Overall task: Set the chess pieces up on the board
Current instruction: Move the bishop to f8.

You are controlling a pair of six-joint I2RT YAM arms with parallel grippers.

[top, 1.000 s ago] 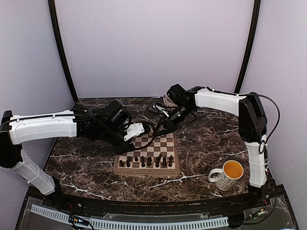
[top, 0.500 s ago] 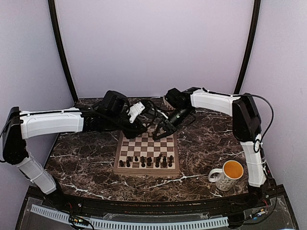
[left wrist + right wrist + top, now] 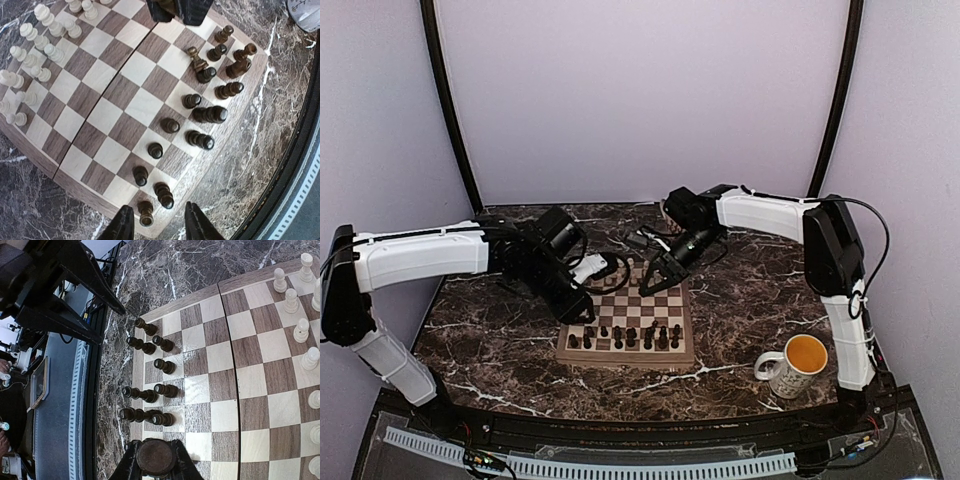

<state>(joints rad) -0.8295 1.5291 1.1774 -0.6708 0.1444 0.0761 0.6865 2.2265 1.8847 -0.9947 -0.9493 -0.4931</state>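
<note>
The board (image 3: 582,355) lies mid-table. Dark chess pieces (image 3: 625,338) fill its two near rows, and cream ones (image 3: 30,55) crowd the far end. My left gripper (image 3: 159,225) hovers open over the near-left corner, a dark rook (image 3: 146,212) standing free below, between its fingers (image 3: 123,226). In the top view the left gripper (image 3: 582,312) is at the board's left edge. My right gripper (image 3: 156,460) is shut on a dark piece (image 3: 156,456), whose round base faces the camera. In the top view it hangs over the far middle squares (image 3: 655,280).
A white mug (image 3: 790,365) with an orange inside stands on the marble right of the board. Cables and small dark items lie behind the board (image 3: 640,235). The left arm's body (image 3: 60,285) looms near the dark rows in the right wrist view.
My left gripper turned and sank a little, and its jaws narrowed somewhat. The right gripper shifted only slightly, still holding the dark piece.
</note>
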